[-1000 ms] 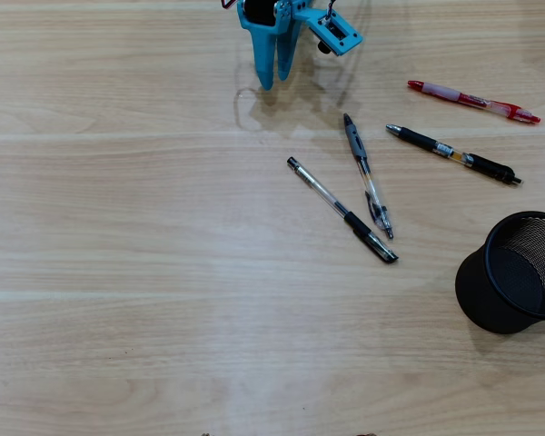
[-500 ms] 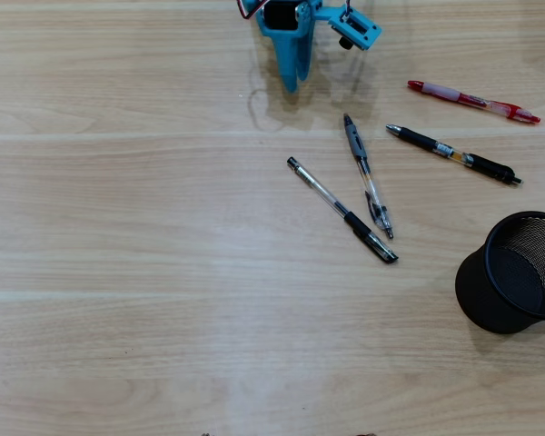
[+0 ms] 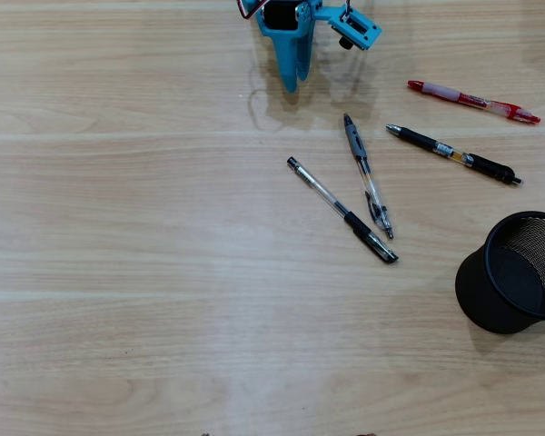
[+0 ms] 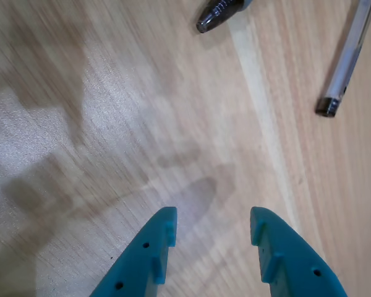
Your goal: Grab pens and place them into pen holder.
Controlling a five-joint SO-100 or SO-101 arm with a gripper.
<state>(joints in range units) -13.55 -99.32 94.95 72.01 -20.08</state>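
Teal gripper (image 4: 213, 224) hangs at the table's (image 3: 118, 272) far edge, jaws a modest gap apart, nothing between them, touching nothing. All four pens (image 3: 341, 210) lie loose right of centre. The pen holder (image 3: 513, 272) stands upright at the right edge.

No legible text; black pen (image 3: 453, 153) label possibly printed, unreadable.

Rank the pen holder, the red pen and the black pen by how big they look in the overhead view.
1. The pen holder, cut off by the right edge, is still the bulkiest.
2 and 3. The black pen and the red pen look about equally long and slim; too alike to rank.
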